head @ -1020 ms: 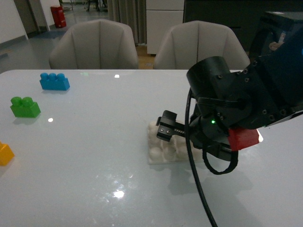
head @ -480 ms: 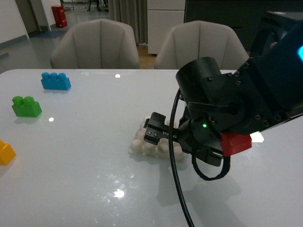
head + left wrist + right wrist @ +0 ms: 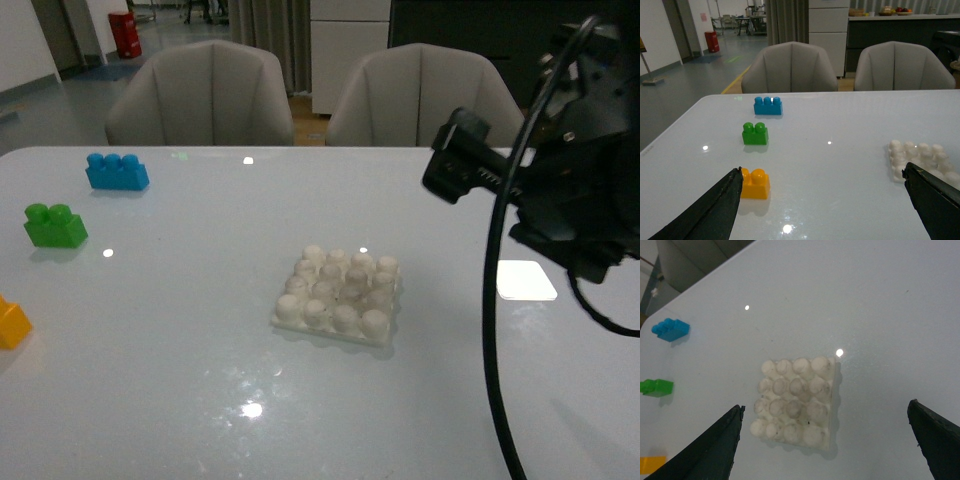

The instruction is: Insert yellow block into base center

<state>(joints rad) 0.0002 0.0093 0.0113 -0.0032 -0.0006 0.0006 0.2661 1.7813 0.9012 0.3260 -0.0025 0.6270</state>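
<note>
Yellow block point(image 3: 10, 325), a small yellow-orange plastic brick, sits at the table's left edge in the front view, partly cut off by the frame. White square studded plastic base point(image 3: 338, 297) lies mid-table, well apart from it, with nothing on its studs. Green two-stud plastic brick point(image 3: 55, 226) and blue three-stud plastic brick point(image 3: 116, 171) are farther back on the left. Flat glossy white rounded rectangle point(image 3: 526, 280) lies right of the base. Black right arm point(image 3: 570, 170) hangs raised on the right, clear of the base.

Left wrist view: left gripper point(image 3: 822, 172) is spread wide and holds nothing. The yellow block point(image 3: 755, 183) stands upright, studs up, just beside one dark finger point(image 3: 715, 210); contact cannot be told. Green brick point(image 3: 755, 134) and blue brick point(image 3: 767, 106) line up beyond it. The base point(image 3: 920, 155) is partly hidden behind the other finger.

Right wrist view: right gripper point(image 3: 826, 407) is spread wide and empty, above the base point(image 3: 790, 400), which lies between its fingers point(image 3: 715, 445). The yellow block point(image 3: 652, 465) shows at the frame's corner, far from the base.
</note>
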